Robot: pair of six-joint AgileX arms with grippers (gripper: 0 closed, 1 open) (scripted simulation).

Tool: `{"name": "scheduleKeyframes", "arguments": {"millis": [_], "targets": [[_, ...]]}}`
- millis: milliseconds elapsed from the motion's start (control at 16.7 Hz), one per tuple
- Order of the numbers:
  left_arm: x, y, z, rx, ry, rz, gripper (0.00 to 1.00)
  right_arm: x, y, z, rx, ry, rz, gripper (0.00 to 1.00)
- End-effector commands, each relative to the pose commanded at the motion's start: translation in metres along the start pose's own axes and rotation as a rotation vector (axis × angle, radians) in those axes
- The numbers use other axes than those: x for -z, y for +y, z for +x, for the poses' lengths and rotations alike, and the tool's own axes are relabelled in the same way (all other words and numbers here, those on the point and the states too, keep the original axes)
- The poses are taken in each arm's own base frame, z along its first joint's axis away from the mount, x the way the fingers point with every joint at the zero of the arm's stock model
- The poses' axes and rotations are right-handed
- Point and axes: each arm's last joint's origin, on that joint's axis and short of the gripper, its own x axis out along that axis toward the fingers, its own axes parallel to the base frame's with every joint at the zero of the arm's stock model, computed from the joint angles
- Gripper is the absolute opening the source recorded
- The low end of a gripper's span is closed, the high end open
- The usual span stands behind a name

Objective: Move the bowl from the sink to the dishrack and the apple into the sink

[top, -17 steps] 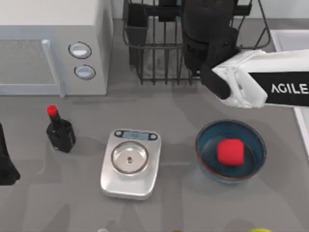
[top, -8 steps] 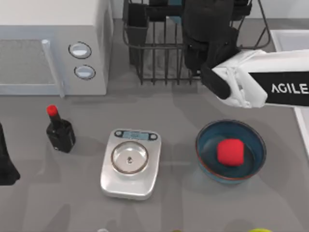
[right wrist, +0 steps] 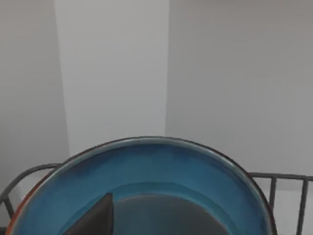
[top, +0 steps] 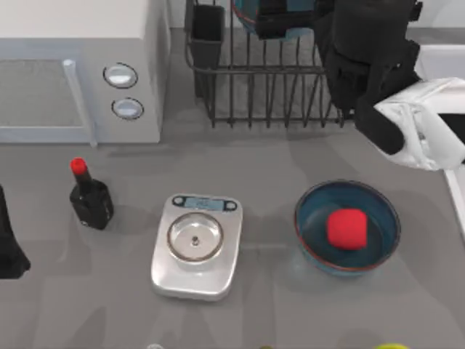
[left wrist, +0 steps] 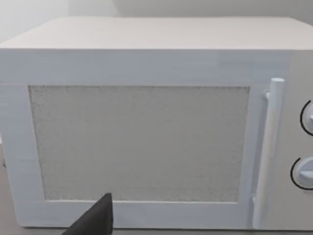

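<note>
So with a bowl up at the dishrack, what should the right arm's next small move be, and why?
Probably draw the right gripper back clear of the dishrack: a bowl already sits up among the bars. The apple lies in the second bowl on the table, not in the sink, so it comes next.

Grey table point(top: 276, 160) seen from above, with the items resting directly on it. At the back left stands a white microwave point(top: 73, 65) with two round knobs; just beside it, at back centre, the black wire dishrack point(top: 269, 94) with its cutlery cup at the left end. The pale sink point(top: 443, 58) meets the right edge. Toward the left stands a red-capped black bottle point(top: 89, 198). Near the centre lies a silver kitchen scale point(top: 196, 246), and to its right, apart from it, a blue bowl point(top: 312, 233). A yellow-green item point(top: 392, 347) touches the front edge.
</note>
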Motion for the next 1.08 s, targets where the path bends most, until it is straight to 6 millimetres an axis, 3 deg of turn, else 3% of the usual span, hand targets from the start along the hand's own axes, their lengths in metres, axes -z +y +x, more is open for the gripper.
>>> {"name": "scheduleKeyframes", "arguments": {"millis": [300, 600, 840, 1080], "targets": [[0.0, 0.0, 0.0, 0.0, 0.0, 0.0, 1.0, -0.01, -0.08, -0.065, -0.07, 0.064, -0.009, 1.0], [0.0, 0.0, 0.0, 0.0, 0.0, 0.0, 1.0, 0.007, -0.149, -0.154, -0.097, 0.11, 0.003, 1.0], [0.0, 0.0, 0.0, 0.0, 0.0, 0.0, 1.0, 0.029, -0.181, -0.215, -0.062, 0.053, 0.024, 1.0], [0.0, 0.0, 0.0, 0.0, 0.0, 0.0, 1.0, 0.062, -0.196, -0.251, -0.005, 0.004, 0.025, 1.0]]}}
